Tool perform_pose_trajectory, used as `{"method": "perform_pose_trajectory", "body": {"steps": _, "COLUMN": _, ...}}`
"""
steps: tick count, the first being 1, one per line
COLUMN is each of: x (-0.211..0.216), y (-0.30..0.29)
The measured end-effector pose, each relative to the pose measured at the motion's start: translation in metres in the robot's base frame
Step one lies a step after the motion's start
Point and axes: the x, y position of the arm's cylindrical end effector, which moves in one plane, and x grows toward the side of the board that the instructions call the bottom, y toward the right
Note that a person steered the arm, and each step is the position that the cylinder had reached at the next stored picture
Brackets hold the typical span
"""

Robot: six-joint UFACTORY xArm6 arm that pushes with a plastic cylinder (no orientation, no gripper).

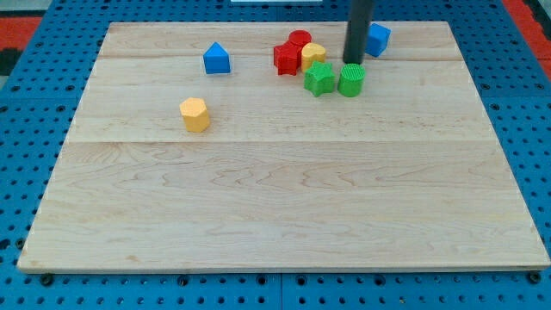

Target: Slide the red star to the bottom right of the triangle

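Red star wedged in cluster at worktop top, right of blue triangle; tip by green cylinder, no hand fitted; best circling right, then pushing star left-down, avoiding yellow block.

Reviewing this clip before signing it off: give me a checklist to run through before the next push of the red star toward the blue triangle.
1. My tip visible: ok, right of the cluster, above the green cylinder.
2. Red star found: ok, at the cluster's left edge.
3. Blue triangle standing alone: ok.
4. Tip placed behind the star: not ok; the yellow block lies between.
5. Star free of neighbours: not ok; the red cylinder touches it.
6. Path to the triangle's bottom right: ok.
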Motion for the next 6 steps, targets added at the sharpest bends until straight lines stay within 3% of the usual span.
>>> {"method": "perform_pose_trajectory", "body": {"steps": 1, "x": -0.012, "y": -0.01}}
{"method": "perform_pose_trajectory", "body": {"steps": 3, "x": -0.007, "y": -0.112}}
{"method": "perform_pose_trajectory", "body": {"steps": 4, "x": 0.038, "y": -0.132}}
{"method": "perform_pose_trajectory", "body": {"steps": 6, "x": 0.011, "y": -0.134}}
